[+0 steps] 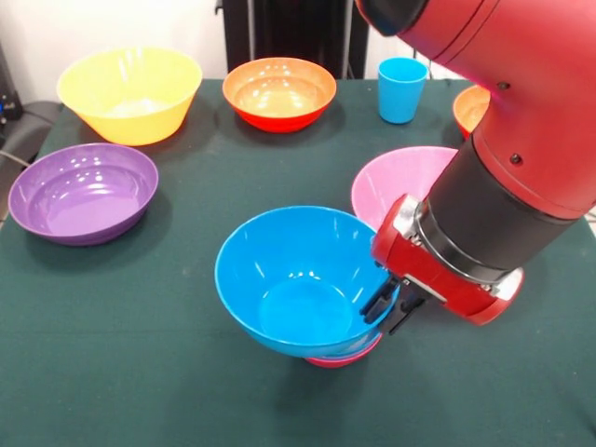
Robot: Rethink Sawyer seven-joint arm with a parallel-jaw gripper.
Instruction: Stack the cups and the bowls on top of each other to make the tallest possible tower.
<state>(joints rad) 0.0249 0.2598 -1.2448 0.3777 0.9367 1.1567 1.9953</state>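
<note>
The tower [312, 349] stands near the table's front middle: a medium blue bowl [293, 279] is held just above it, with the small magenta-red bowl [340, 358] showing as a rim beneath it; the small blue bowl is hidden. My gripper [389, 307] is at the blue bowl's right rim, its fingers [377, 303] closed on that rim. A light blue cup [401, 89] stands at the back. The red cup is out of view. Single bowls: yellow [130, 93], orange-red [278, 93], purple [82, 191], pink [396, 182], and a second orange-red one [470, 107] half hidden by the arm.
The red and black arm [503, 168] comes down from the upper right and covers the table's right side. The table has a dark green cloth [121, 354]. A dark stand is behind the table at the top.
</note>
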